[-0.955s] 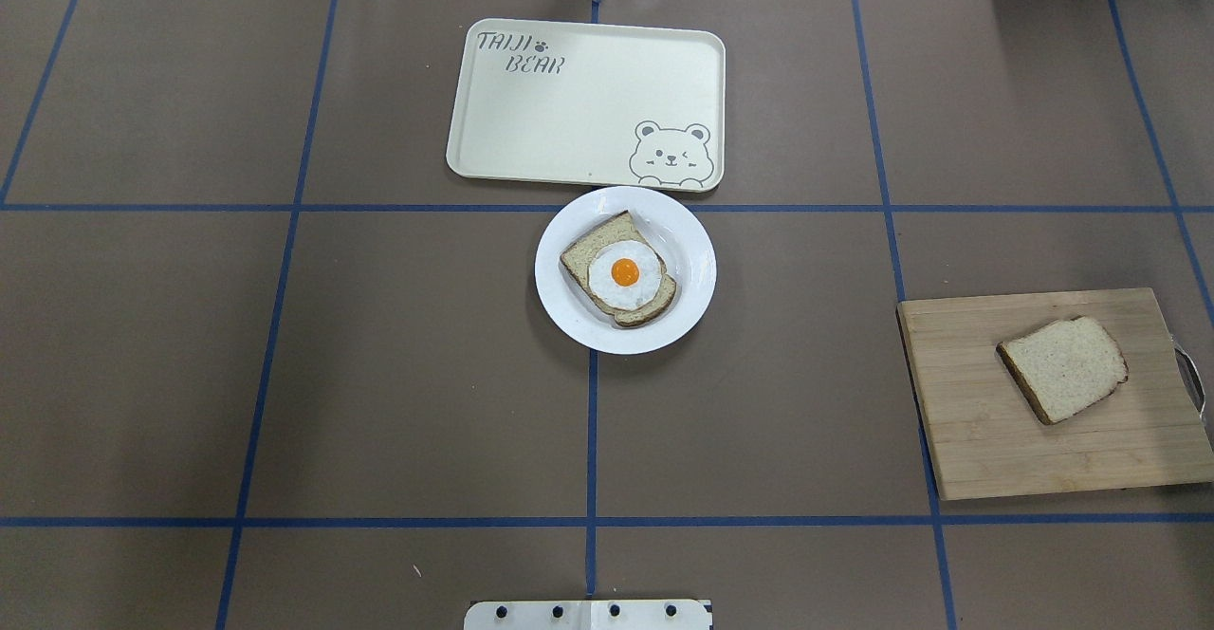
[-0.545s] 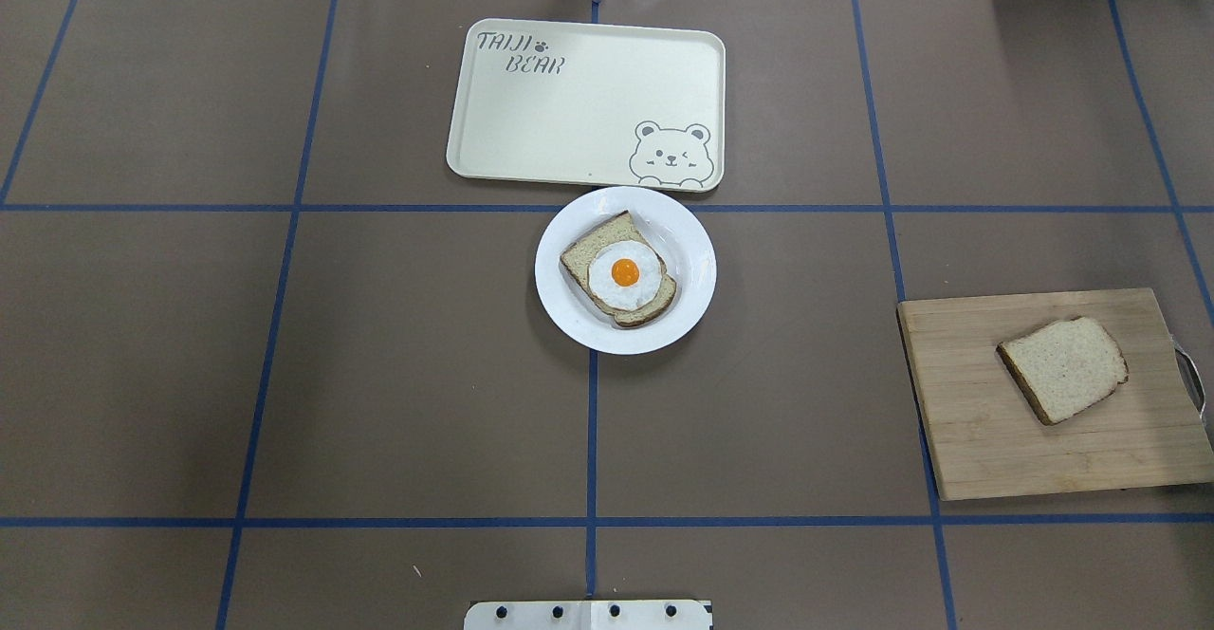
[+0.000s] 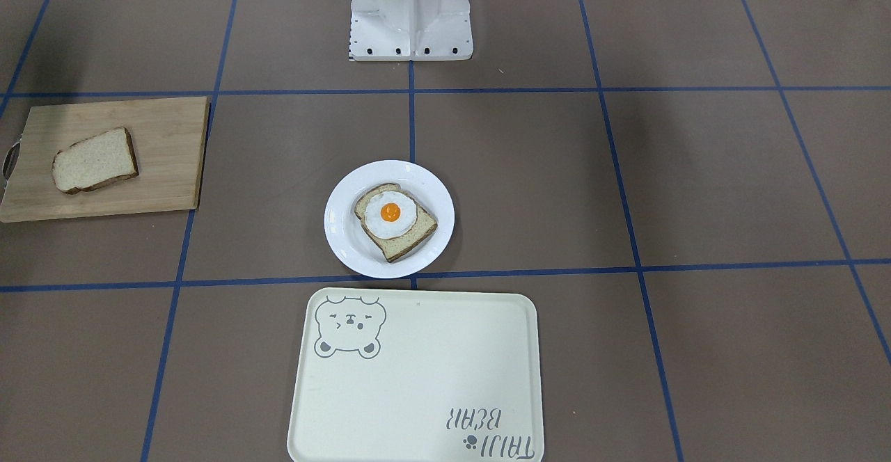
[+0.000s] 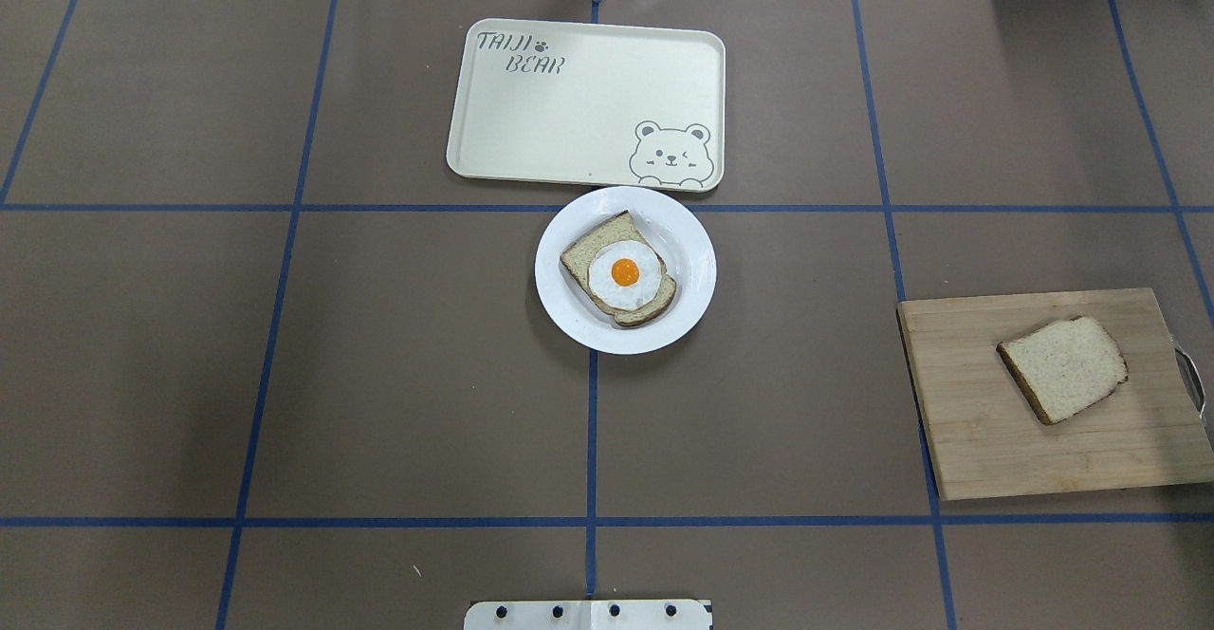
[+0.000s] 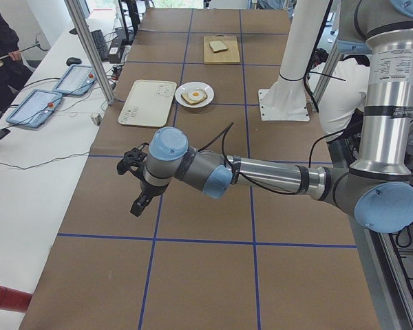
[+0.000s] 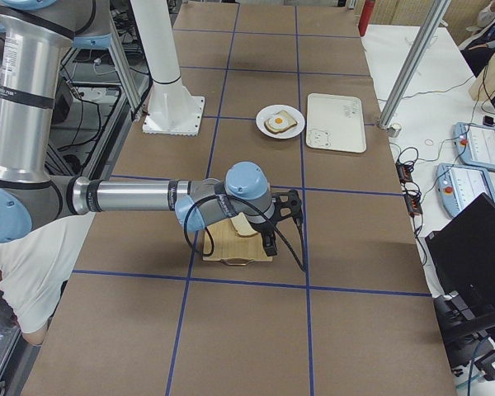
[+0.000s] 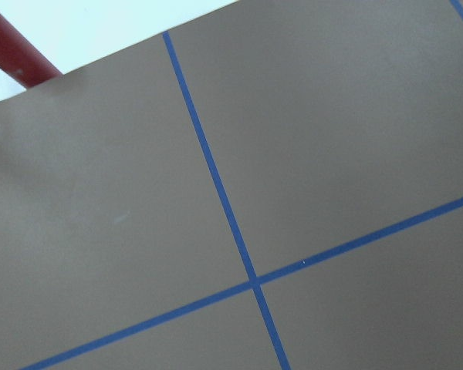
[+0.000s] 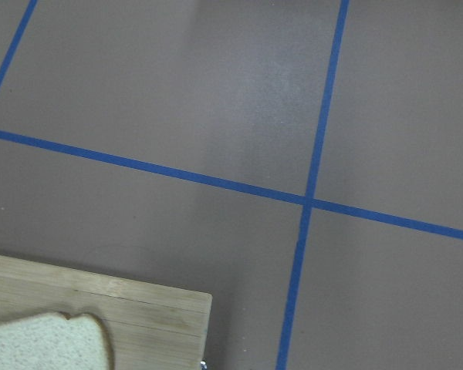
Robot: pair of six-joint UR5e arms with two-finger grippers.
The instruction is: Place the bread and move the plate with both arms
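My bread (image 4: pixel 1062 369) lies on the cutting board (image 4: pixel 967 431), four o'clock from the plate (image 4: pixel 692 260), at seven o'clock in the right wrist view, near the right jaws. The tray (image 4: pixel 588 108) at the plate's twelve reads "TAIJI BEAR". My right and left jaws are both apart.

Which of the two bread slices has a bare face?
The plain bread slice on the wooden cutting board, at the robot's right. The other slice lies on the white plate with a fried egg on top.
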